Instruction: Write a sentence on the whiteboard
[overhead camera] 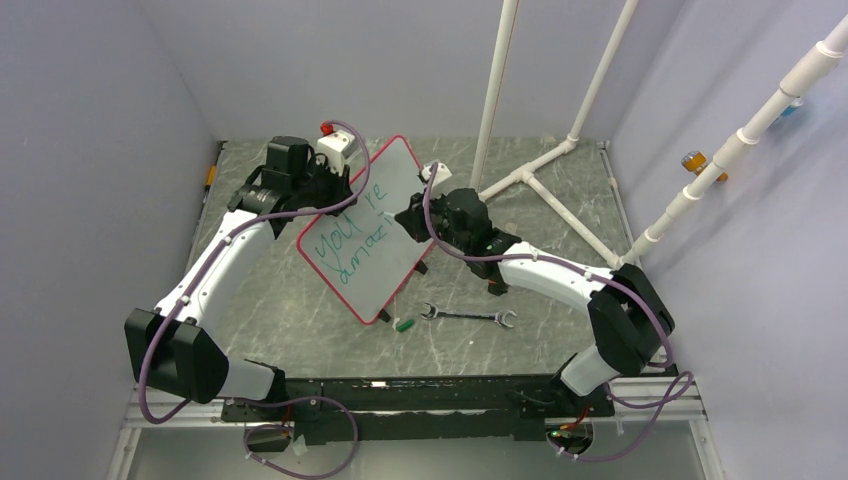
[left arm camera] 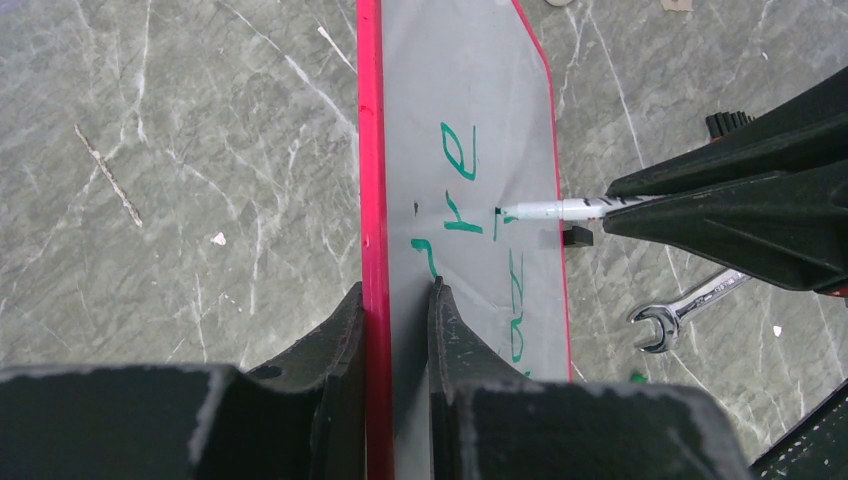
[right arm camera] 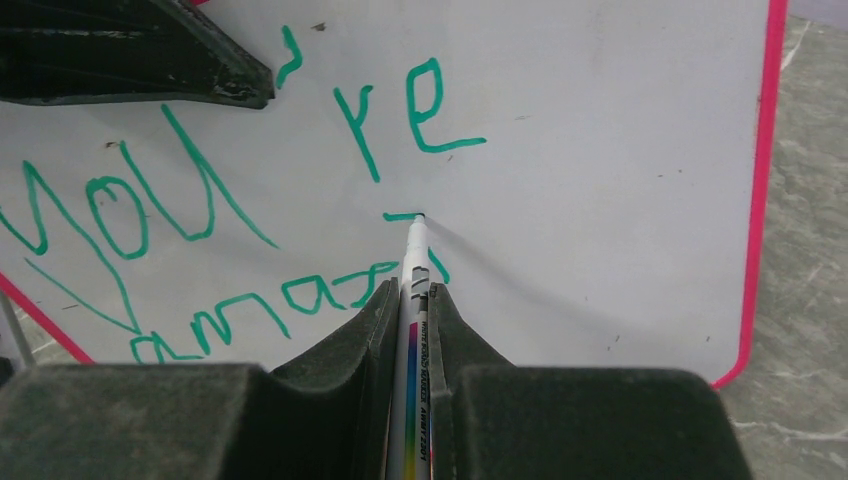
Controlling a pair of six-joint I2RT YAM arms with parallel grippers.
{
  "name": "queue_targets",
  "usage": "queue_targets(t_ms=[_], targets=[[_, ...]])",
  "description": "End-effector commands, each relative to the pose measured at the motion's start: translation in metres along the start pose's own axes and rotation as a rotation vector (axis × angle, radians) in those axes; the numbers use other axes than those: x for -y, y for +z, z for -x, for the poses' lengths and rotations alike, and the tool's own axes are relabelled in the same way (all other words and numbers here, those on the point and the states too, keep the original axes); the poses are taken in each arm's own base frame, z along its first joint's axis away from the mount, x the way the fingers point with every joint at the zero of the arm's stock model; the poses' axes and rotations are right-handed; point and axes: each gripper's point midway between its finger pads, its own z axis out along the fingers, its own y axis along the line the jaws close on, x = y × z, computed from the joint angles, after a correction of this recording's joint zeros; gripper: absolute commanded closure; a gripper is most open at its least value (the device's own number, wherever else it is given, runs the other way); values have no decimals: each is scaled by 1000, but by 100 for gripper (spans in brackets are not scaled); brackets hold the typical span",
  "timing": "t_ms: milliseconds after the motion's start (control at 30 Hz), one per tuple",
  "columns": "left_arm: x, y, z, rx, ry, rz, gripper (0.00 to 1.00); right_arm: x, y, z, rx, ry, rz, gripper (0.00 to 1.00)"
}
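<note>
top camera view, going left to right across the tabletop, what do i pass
whiteboard → wrench → white pipe frame

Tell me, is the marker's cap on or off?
Off. The marker in the right end effector has its bare tip on the whiteboard. A small green piece, maybe the cap, lies on the table.

The whiteboard [overhead camera: 398,172] looks smooth and glossy, the wrench [overhead camera: 467,316] shiny metal, the table [overhead camera: 300,322] matt marbled grey.

marker [right arm camera: 414,262] barrel visible inside right gripper [right arm camera: 411,292], sentence [right arm camera: 205,180] partly behind it, whiteboard [right arm camera: 600,200] cropped at left
</note>
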Motion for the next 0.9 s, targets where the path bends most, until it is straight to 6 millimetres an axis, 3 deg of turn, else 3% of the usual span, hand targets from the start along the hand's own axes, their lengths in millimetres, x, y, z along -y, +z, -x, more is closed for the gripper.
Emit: queue_targets(t_ms=[0, 200, 533, 867], targets=[[-35, -2, -42, -180, 152, 139, 100, 5, 0, 22, 54, -15, -30, 100], [-35, -2, -42, -179, 152, 139, 100, 8, -9, 28, 74, -16, -54, 100], [-35, -3, -42, -179, 151, 139, 100, 16, -3, 21, 60, -11, -66, 100], [-35, -3, -41, -178, 153, 141, 100, 17, -3, 4, 25, 1, -56, 100]])
